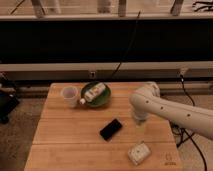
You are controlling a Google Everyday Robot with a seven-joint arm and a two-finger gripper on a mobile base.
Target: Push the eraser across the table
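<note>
Eraser [111, 129] lies flat near the middle of the table [65, 130], looks light, stiff, probably grippy on wood, so you'd push low on the end nearest the gripper [138, 120], which hangs just beside it, opening impossible to tell.

The eraser [111, 129], a flat black rectangle, lies flat and turned diagonally near the middle of the light-brown planked tabletop [60, 145]. The gripper [138, 121] hangs just right of it.
</note>
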